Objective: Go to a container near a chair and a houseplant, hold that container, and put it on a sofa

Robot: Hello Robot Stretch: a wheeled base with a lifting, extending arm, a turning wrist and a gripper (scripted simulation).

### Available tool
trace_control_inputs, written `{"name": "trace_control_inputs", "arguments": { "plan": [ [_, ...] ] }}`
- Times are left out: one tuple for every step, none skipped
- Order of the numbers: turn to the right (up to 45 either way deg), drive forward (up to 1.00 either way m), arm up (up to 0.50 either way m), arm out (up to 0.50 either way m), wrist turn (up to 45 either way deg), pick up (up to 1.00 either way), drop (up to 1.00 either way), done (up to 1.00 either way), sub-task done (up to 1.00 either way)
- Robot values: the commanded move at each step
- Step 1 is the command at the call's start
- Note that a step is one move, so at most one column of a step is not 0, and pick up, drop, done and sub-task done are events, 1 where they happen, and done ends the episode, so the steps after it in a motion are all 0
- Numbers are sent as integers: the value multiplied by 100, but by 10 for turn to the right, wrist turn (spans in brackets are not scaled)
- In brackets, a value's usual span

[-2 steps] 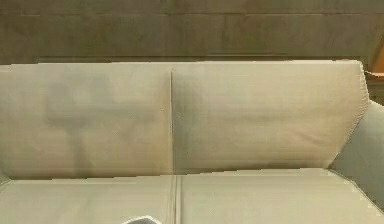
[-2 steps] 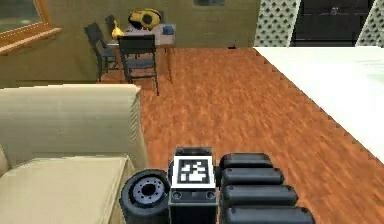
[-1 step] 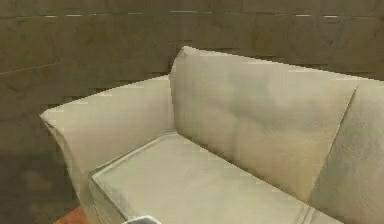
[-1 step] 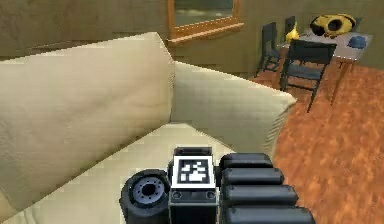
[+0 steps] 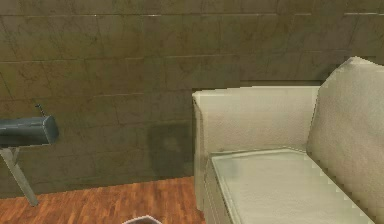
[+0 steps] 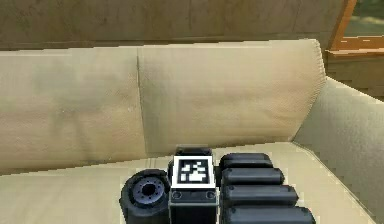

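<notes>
Nearest, the arm (image 6: 255,187) reaches in over the seat cushion (image 6: 60,188) of the sofa (image 6: 150,95), its white marker square (image 6: 192,170) standing in front of the sofa's backrest. Just beside the marker, low over the sofa's seat, is the dark round body of the gripper (image 6: 146,196). Its far end cannot be made out, so I cannot tell whether it holds anything, nor whether the container is at it or already on the sofa. By judgement such a container is stiff, fairly light and perhaps smooth-walled. It is best gripped across its side wall below the rim and kept upright, since the sofa's soft cushion could let it tip. Beyond the sofa's armrest lie a wooden floor (image 5: 100,206), a dark tube on a thin stand (image 5: 28,129) and a dark tiled wall (image 5: 110,70).
</notes>
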Motion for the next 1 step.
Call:
{"name": "trace_control_inputs", "arguments": {
  "plan": [
    [0, 0, 0, 18, 0, 0, 0, 0, 0]
  ]
}}
